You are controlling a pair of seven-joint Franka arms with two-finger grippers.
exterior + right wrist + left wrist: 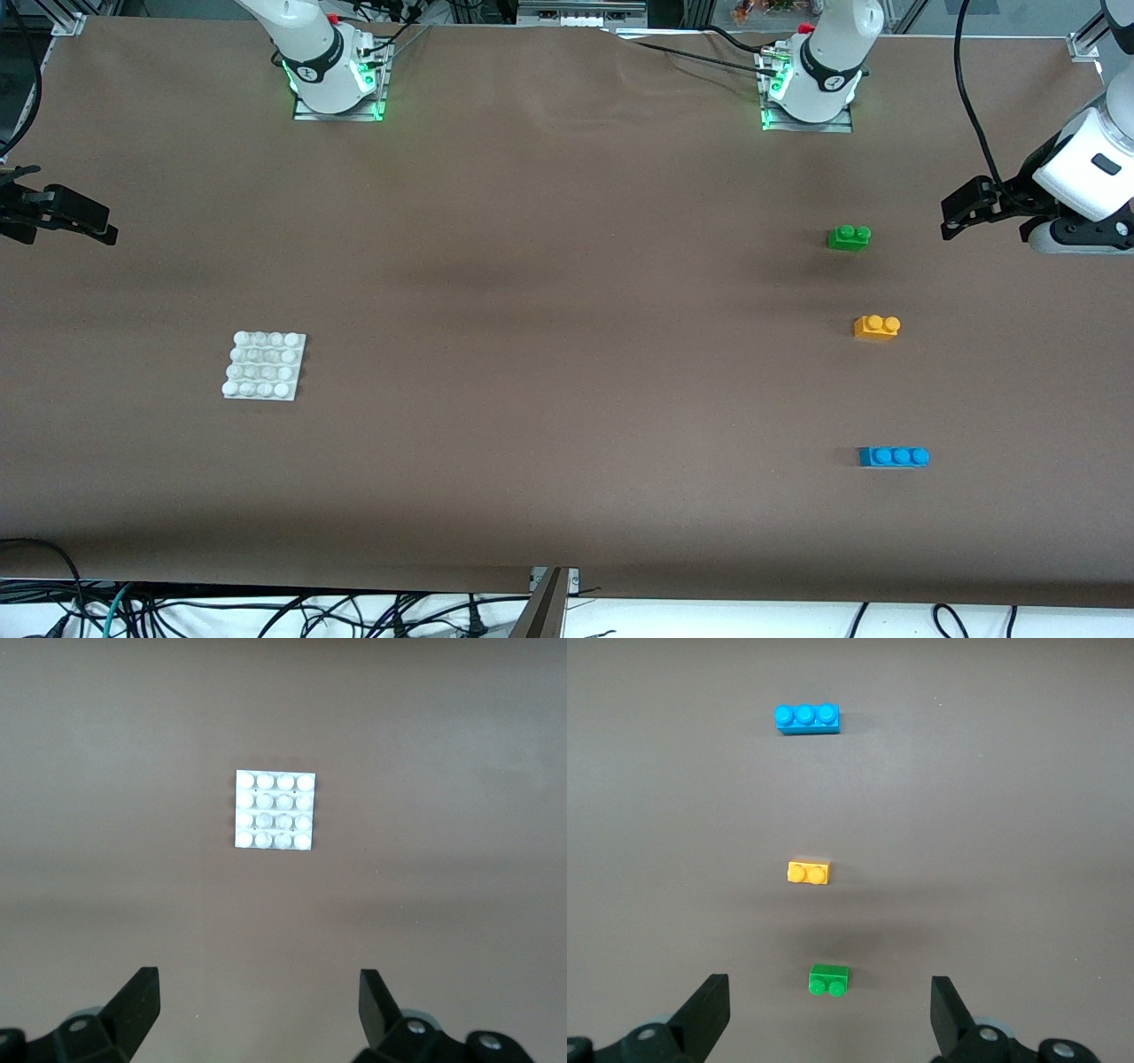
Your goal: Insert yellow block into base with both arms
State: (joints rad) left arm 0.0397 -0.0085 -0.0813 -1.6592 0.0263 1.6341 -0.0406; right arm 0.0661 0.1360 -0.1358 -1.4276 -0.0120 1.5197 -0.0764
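Observation:
The yellow block (877,327) lies on the brown table toward the left arm's end, between a green brick and a blue brick; it also shows in the left wrist view (809,873). The white studded base (264,365) lies flat toward the right arm's end and shows in the right wrist view (275,810). My left gripper (955,213) hangs open and empty above the table's left-arm end; in its wrist view (829,992) the fingers stand wide apart. My right gripper (104,226) hangs open and empty above the right-arm end, as its wrist view (257,976) shows.
A green two-stud brick (849,237) lies farther from the front camera than the yellow block, and a blue three-stud brick (893,456) lies nearer. Both also show in the left wrist view, green (829,980) and blue (807,718). Cables hang past the table's near edge.

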